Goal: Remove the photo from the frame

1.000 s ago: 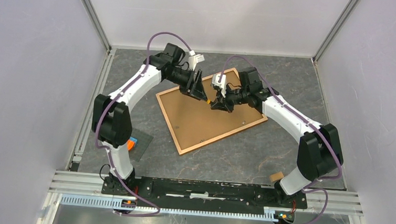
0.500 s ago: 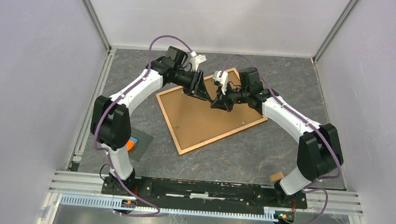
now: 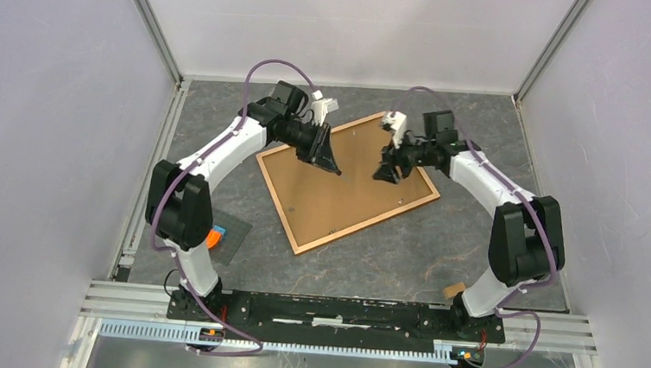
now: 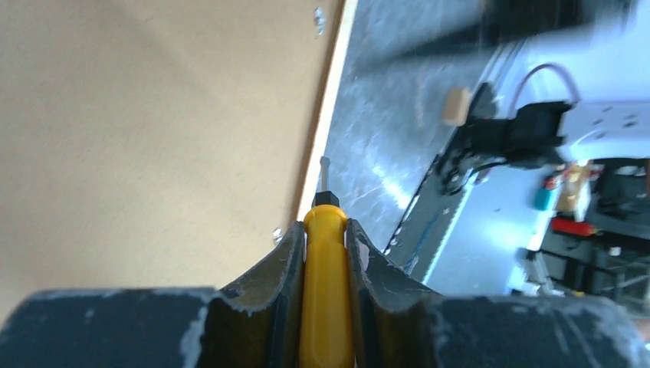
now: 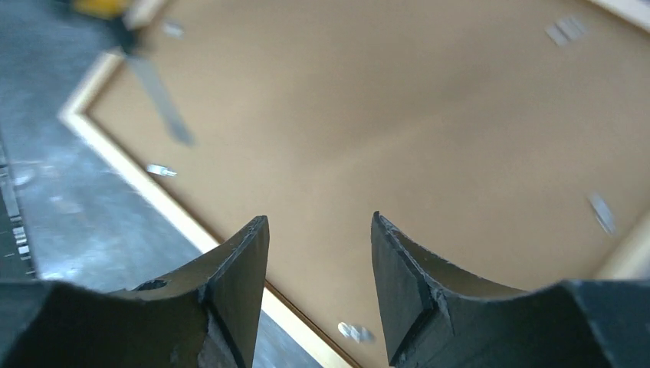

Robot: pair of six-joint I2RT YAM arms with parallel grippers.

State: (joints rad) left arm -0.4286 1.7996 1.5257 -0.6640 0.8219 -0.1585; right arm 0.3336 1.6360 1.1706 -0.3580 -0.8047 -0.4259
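Observation:
The frame [image 3: 347, 190] lies face down on the table, its plain brown back [image 5: 398, 107] up inside a narrow pale wooden border. The photo is hidden under that backing. Small metal clips [image 5: 161, 169] sit along the edges. My left gripper [image 3: 332, 165] hovers over the frame's middle, shut on a yellow-handled screwdriver [image 4: 326, 291] whose metal tip points past the frame edge [image 4: 326, 115]. My right gripper [image 3: 386, 173] hangs over the frame's right half, open and holding nothing [image 5: 319, 221]. In the right wrist view the screwdriver blade [image 5: 161, 96] shows at the upper left.
A small grey plate with an orange block [image 3: 219, 235] lies near the left arm's base. A small tan block [image 3: 454, 290] sits by the right arm's base. Pale enclosure walls surround the table on three sides, and a metal rail [image 3: 339, 310] runs along the front.
The right gripper has opened, let go of the screwdriver and pulled away to the right. The left gripper has closed on the yellow handle and holds the tool alone.

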